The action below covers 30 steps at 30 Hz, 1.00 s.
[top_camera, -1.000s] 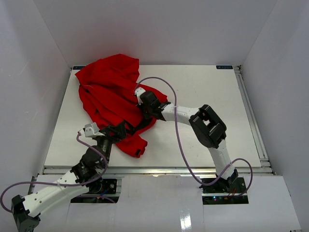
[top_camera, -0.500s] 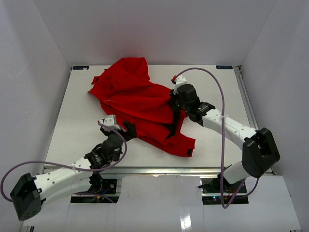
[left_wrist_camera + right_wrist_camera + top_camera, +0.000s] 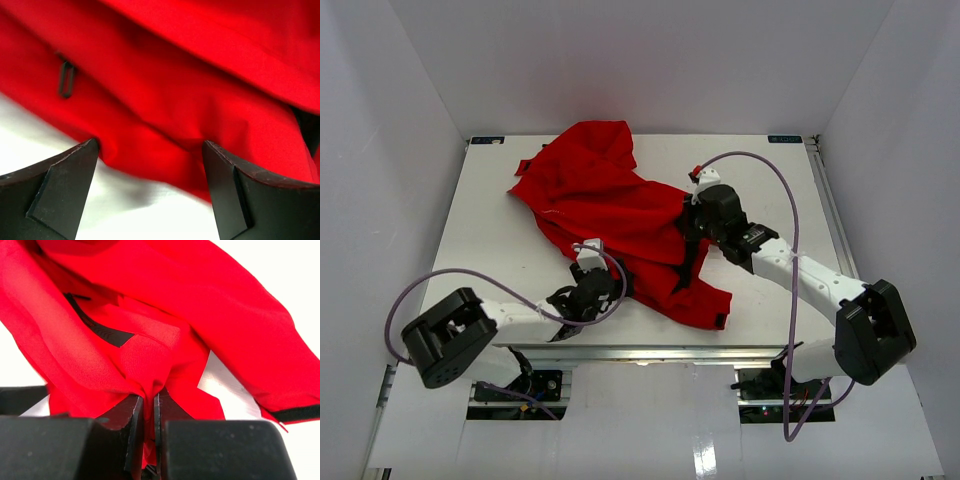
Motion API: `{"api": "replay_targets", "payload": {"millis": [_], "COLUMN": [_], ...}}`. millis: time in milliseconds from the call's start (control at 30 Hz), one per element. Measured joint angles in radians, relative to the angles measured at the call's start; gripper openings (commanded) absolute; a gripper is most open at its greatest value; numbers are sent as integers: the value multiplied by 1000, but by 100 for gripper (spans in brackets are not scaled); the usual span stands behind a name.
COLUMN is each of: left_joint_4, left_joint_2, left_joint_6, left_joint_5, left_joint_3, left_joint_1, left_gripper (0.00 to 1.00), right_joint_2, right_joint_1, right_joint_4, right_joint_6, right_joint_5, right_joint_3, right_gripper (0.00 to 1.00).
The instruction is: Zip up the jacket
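Observation:
The bright red jacket point(image 3: 610, 205) lies crumpled across the middle of the white table, black lining showing near its front edge. My right gripper point(image 3: 688, 222) is shut on a fold of the jacket point(image 3: 150, 365) at its right side; the jaws pinch the red cloth between them. My left gripper point(image 3: 620, 285) is open at the jacket's near hem, its fingers point(image 3: 60, 185) spread on either side of the red edge point(image 3: 150, 150) and holding nothing. A dark zipper pull point(image 3: 66, 80) lies on the cloth in the left wrist view.
The white table point(image 3: 770, 190) has bare surface to the right and far left of the jacket. White walls enclose the table on three sides. A purple cable point(image 3: 760, 170) arcs over the right arm.
The jacket has been dragged a little further right and toward the front. My left arm has swung in under the jacket's near hem. The right gripper stays shut on the cloth.

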Motion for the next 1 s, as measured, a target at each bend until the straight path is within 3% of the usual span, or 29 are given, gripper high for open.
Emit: {"api": "replay_targets", "payload": {"millis": [67,100,167,333,467,567,767,800,867,900,1000], "left_joint_4": [40,53,94,81,-107,-238,-337,-351,-386,-401,-451], "left_joint_2": [91,132,192,223,154,36,-203,-217,-222,-220,-214], "left_joint_6": [1,1,0,-59,-163,-208,-183,-174,-153,-139,-93], "left_joint_5": [10,13,18,-17,-68,-75,-102,-110,-115,-113,-101], "left_joint_3": [39,58,77,96,130,126,108,108,113,115,128], "left_joint_1": [3,4,6,11,52,145,310,318,328,334,348], "left_gripper": [84,74,42,1,0,0,0,6,37,47,63], "right_joint_2": [-5,-7,-10,-12,-13,-13,-11,-12,-16,-17,-17], "right_joint_1": [0,0,0,-2,-14,-36,-52,-52,-52,-52,-52], "right_joint_4": [11,19,37,52,53,52,75,97,144,161,160], "right_joint_6": [3,3,5,12,28,51,116,130,159,170,183], "right_joint_5": [-6,-8,-9,-6,-1,3,-11,-19,-41,-54,-63], "right_joint_3": [-19,-29,-50,-75,-75,-75,-106,-131,-202,-238,-295], "right_gripper": [8,8,8,10,10,10,9,10,13,15,30]}}
